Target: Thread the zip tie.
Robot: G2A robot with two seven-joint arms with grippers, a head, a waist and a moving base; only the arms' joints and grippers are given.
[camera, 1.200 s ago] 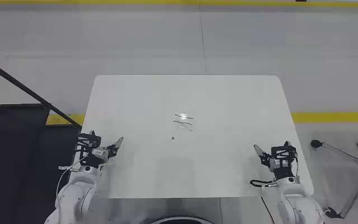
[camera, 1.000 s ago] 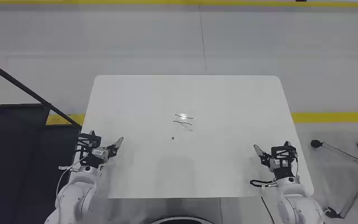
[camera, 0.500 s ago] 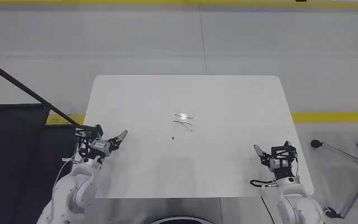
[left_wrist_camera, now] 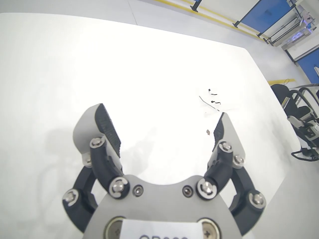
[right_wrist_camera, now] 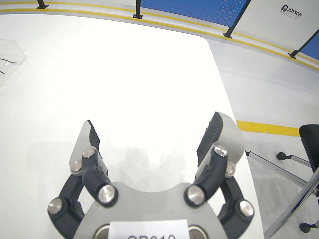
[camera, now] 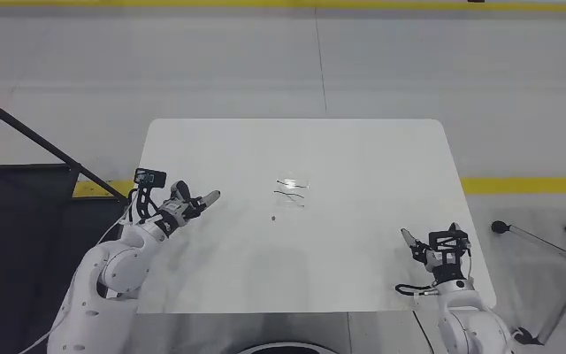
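- We see our left gripper (camera: 198, 194) wide open, empty, left of centre.
- Our right gripper (camera: 430, 235) gapes empty, lower right.
- The zip tie (camera: 289, 190) lies mid-frame on the table (camera: 371, 159).

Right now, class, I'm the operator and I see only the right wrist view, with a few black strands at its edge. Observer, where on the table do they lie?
Observer: In the top view the black zip ties lie close together near the middle of the white table.
Operator: Is the other arm's gripper holding anything?
Observer: No. The left gripper is open and empty. It is above the table's left part and points toward the zip ties.
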